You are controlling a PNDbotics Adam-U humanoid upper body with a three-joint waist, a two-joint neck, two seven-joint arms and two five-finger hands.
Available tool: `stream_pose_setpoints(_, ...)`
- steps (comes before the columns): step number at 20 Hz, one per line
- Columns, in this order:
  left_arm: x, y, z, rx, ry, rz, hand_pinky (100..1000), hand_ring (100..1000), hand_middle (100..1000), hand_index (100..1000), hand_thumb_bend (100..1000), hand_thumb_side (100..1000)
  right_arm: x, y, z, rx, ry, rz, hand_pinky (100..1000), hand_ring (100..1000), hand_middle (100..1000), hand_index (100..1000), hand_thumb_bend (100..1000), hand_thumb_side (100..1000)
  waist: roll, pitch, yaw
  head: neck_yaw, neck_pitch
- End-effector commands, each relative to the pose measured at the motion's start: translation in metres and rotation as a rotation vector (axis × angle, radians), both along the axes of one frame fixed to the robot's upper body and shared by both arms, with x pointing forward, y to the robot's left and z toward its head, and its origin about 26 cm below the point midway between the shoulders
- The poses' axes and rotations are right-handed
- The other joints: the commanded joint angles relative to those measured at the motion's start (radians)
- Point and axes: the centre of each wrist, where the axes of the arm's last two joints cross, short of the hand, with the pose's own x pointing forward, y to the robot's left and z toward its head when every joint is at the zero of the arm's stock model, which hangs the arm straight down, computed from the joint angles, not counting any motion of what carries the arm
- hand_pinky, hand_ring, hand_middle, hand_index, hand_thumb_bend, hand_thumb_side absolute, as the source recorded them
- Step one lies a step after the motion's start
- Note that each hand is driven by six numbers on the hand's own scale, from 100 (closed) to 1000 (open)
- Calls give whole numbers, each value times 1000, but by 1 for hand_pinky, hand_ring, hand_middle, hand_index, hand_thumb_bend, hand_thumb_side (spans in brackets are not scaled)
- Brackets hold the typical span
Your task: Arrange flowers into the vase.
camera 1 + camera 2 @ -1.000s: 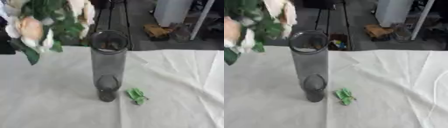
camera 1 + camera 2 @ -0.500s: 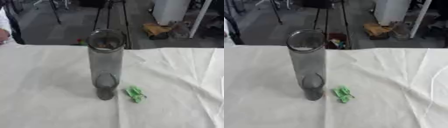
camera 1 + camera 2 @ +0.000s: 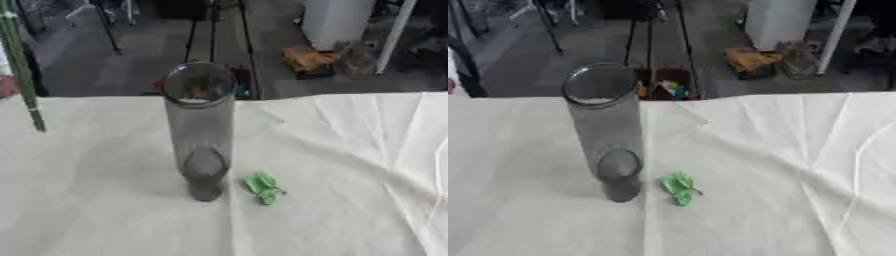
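Observation:
A tall, smoky glass vase [image 3: 201,130] stands upright near the middle of the white-clothed table [image 3: 350,165], with nothing showing inside it. Thin green flower stems [image 3: 21,70] hang down at the far left edge of the left eye view, their lower ends above the cloth; the blooms are out of sight above the frame. A small bright green leaf scrap [image 3: 262,187] lies on the cloth just right of the vase's foot. Neither of my hands shows in either view.
The cloth has raised creases on its right side [image 3: 859,150]. Beyond the table's far edge are dark floor, tripod legs [image 3: 214,30], a white cabinet [image 3: 779,22] and some orange clutter [image 3: 750,57].
The bunch of pale flowers that filled the upper left a second ago has risen out of view; only its stems now hang at the left edge. Vase and leaf scrap have not moved.

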Motion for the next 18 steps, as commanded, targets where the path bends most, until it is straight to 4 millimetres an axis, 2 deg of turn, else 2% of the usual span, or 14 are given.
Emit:
stream_pose_setpoints(1, 0, -6, 11, -79, -19, -60, 136, 100, 100, 197, 100, 784, -1, -3, 10, -28, -13, 13, 875, 712, 495, 766, 100, 835, 2, -26, -6, 8, 8)
stream_pose_setpoints(4, 4, -16, 15, -138, -3, -137, 146, 100, 100, 198, 100, 810, -1, -3, 10, -29, -12, 18, 876, 713, 496, 766, 100, 836, 6, -31, -16, 14, 8)
stream_pose_setpoints(9, 4, -30, 21, -179, -15, -214, 151, 100, 100, 199, 100, 803, -1, -3, 11, -30, -6, 24, 876, 713, 496, 766, 100, 836, 12, -38, -30, 24, 5)
stream_pose_setpoints(11, 4, -33, 25, -199, -25, -216, 155, 100, 100, 200, 100, 801, -2, -3, 11, -33, -4, 27, 876, 713, 496, 767, 100, 859, 16, -41, -35, 29, 5)
stream_pose_setpoints(12, 4, -33, 27, -212, -31, -211, 155, 100, 100, 200, 100, 799, -2, -3, 11, -35, -2, 30, 877, 713, 496, 767, 100, 836, 18, -44, -37, 32, 6)
stream_pose_setpoints(18, 11, -29, 35, -259, -38, -148, 149, 100, 100, 200, 100, 789, -3, -6, 12, -44, 13, 31, 877, 712, 497, 768, 100, 837, 33, -60, -47, 47, 20)
